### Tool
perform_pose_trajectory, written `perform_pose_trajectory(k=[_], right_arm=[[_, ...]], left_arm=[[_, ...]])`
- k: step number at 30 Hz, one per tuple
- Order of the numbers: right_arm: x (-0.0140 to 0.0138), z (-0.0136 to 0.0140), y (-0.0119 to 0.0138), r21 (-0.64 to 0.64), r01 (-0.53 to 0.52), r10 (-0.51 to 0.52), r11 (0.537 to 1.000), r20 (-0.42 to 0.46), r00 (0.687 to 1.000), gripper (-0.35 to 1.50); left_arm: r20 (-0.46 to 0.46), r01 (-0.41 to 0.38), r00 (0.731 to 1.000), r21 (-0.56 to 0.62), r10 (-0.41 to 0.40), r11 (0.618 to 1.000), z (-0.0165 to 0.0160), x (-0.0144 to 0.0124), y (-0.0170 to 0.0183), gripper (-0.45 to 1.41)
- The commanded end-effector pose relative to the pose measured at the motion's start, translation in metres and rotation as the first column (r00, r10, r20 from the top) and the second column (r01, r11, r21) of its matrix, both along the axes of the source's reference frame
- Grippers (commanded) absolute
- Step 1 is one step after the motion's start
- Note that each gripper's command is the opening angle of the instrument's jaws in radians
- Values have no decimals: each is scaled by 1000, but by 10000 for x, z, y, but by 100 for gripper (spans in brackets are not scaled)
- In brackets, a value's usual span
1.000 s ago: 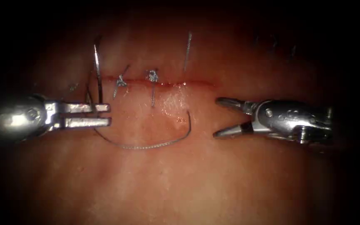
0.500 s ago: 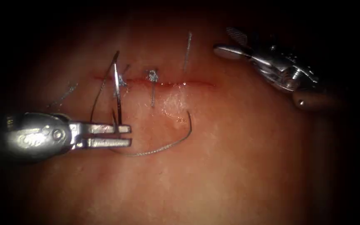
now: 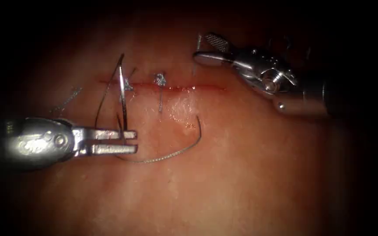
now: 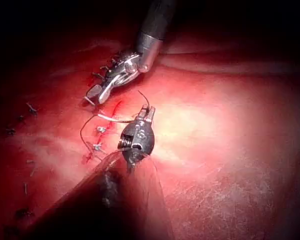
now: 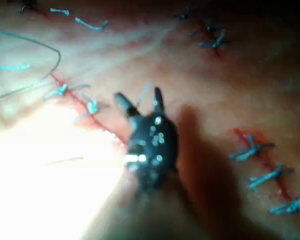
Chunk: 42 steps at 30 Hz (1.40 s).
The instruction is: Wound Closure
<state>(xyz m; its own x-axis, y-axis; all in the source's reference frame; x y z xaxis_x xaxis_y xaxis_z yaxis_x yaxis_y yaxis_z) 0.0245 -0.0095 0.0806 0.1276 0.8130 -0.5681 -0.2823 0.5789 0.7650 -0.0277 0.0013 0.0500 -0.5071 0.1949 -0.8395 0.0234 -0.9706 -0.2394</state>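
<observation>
In the endoscope view the left claw (image 3: 130, 142) lies on the near side of the cut (image 3: 171, 86), toward its left end, with its two jaws pointing right. They are clenched on the needle (image 3: 122, 98) low on its curve, near its pointed end. The needle stands up from the jaws, the end that carries the thread reaching just past the cut's line close to the leftmost knot (image 3: 127, 84); it is out of the tissue (image 3: 223, 175). The thread (image 3: 167, 154) runs down behind the jaws, sweeps right in a low arc over the tissue and climbs to a point just below the cut, near the wet red fluid (image 3: 184, 89) at its middle. A second knot (image 3: 160, 79) sits on the cut between the leftmost one and a short upright thread end (image 3: 195, 65) on the far side.

The right claw (image 3: 206, 48) hangs over the far side of the cut, beyond its right half, jaws spread apart and grasping nothing, their tips just beside that upright thread end.

The left wrist view shows the left claw (image 4: 146, 113) with the needle and looping thread (image 4: 85, 135), and the right claw (image 4: 97, 92) spread beyond it. The right wrist view shows the right claw (image 5: 140, 102) parted above the stitched cut.
</observation>
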Motion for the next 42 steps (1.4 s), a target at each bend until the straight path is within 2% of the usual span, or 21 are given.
perform_pose_trajectory(k=[1, 6, 9, 10, 11, 14, 24, 33, 42], right_arm=[[10, 1, -1, -5, 14, -14, 1000, -4, 1000, 106], [12, 1, -1, -3, 18, -18, 1000, -7, 1000, 104], [12, 2, -1, -1, 26, -26, 1000, -10, 1000, 84], [12, 2, -1, 1, 31, -31, 1000, -14, 999, 64], [13, 2, -1, 9, 38, -38, 999, -22, 999, 27], [15, 3, 1, 5, 47, -47, 999, -24, 999, -35], [16, 7, 4, 3, 53, -53, 999, -28, 998, -35], [10, -15, 27, -43, -1, 0, 999, -31, 1000, -35], [4, -29, 39, -74, -40, 37, 996, -39, 999, -35]], left_arm=[[3, -1, 1000, -2, 1, 1000, 6, -5, 3, -45], [3, -2, 1000, -3, 2, 1000, 7, -5, 3, -45], [3, -2, 1000, -3, 2, 1000, 8, -5, 3, -45], [3, -2, 1000, -3, 2, 1000, 8, -5, 3, -45], [3, -2, 1000, -3, 2, 1000, 8, -5, 3, -45], [3, -2, 1000, -3, 2, 1000, 8, -5, 3, -45], [3, -1, 1000, -3, 1, 1000, 8, -5, 3, -45], [3, -2, 1000, -3, 2, 1000, 8, -5, 3, -45], [2, -1, 1000, -5, 1, 1000, 9, -7, 1, -45]])
